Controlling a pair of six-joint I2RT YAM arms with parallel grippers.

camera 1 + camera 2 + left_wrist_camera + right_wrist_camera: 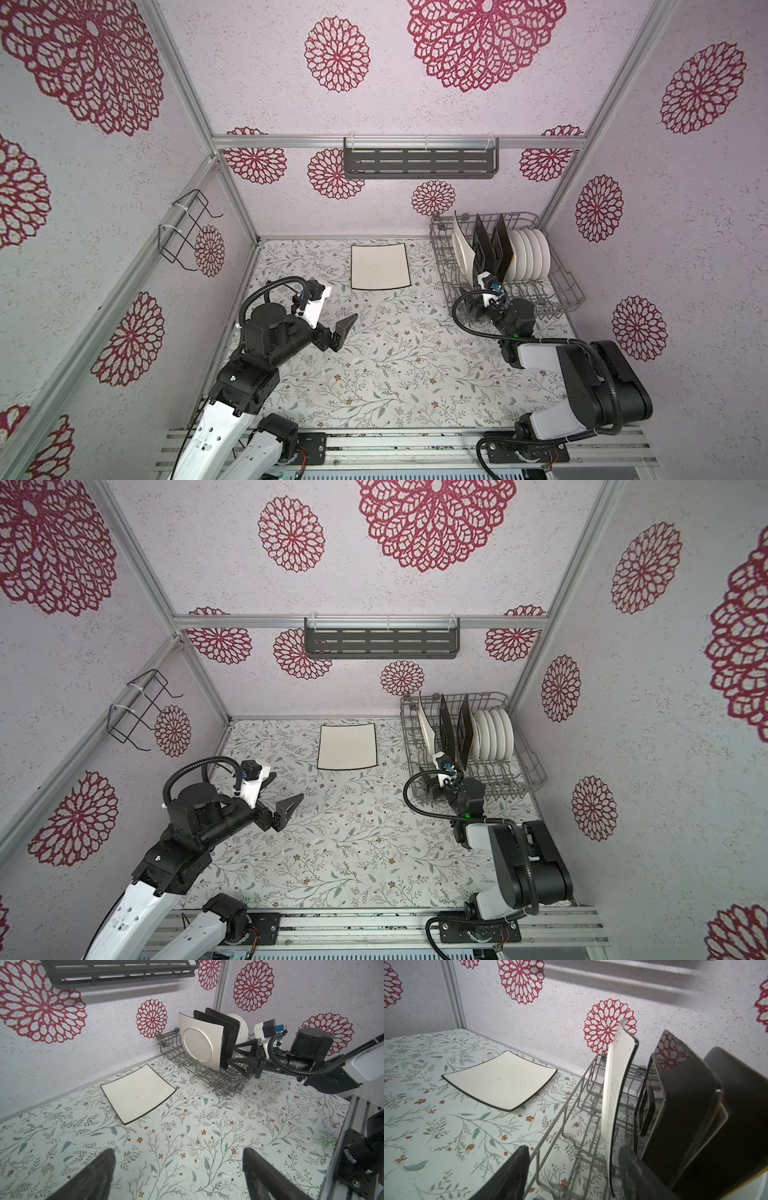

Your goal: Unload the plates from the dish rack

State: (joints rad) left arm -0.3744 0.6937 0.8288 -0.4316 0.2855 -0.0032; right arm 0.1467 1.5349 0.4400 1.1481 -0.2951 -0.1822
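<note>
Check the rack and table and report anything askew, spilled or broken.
Nothing stands out. The plates in the dish rack stand on edge, one cream plate lies flat on the table, and no spill or breakage shows.

Upright cream plate (617, 1084) straddled by the right gripper (574, 1149) in the dish rack (564, 1113).
The jaws are seen spread apart, one finger (512, 1176) by the rack's wire side, the other (633, 1169) just beside the plate's dark-edged rim (contact cannot be told). A black square plate (679, 1109) is stood next in the rack, a red wall flower mirrored in it, with a second black plate (741, 1122) beyond. Another cream plate (500, 1080) is laid flat on the floral tabletop (425, 1126), apart from the rack.
</note>
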